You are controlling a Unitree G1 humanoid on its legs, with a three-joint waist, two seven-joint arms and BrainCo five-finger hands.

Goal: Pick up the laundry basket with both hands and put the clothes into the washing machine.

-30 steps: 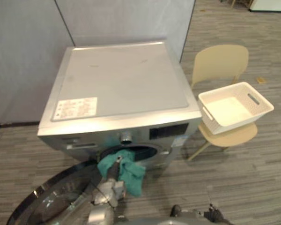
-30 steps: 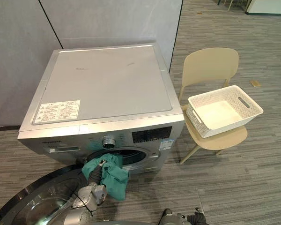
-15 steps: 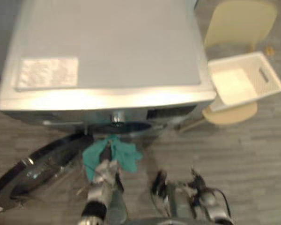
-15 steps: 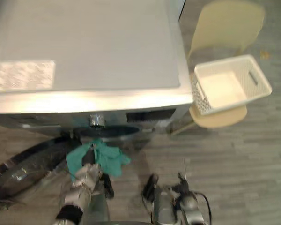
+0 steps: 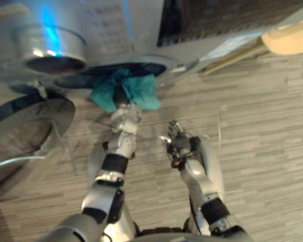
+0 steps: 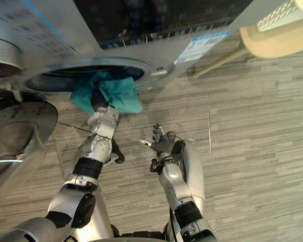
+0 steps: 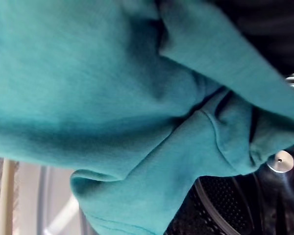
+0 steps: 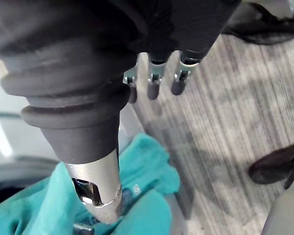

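Note:
A teal cloth hangs out of the washing machine's round drum mouth, partly inside and partly draped over the lower rim. My left hand reaches up into that cloth from below and is buried in its folds. In the left wrist view the teal cloth lies right before the camera, with the dark perforated drum behind it. My right hand hovers open over the floor, to the right of the cloth and apart from it, holding nothing. The white laundry basket sits on a chair at the upper right.
The machine's round glass door stands swung open at the left, close to my left arm. A beige chair with slanted legs stands right of the machine. Grey striped floor spreads out to the right.
The camera has dropped low and close to the machine's front. The teal cloth stays at the drum mouth on my left hand. My right hand has come down beside it.

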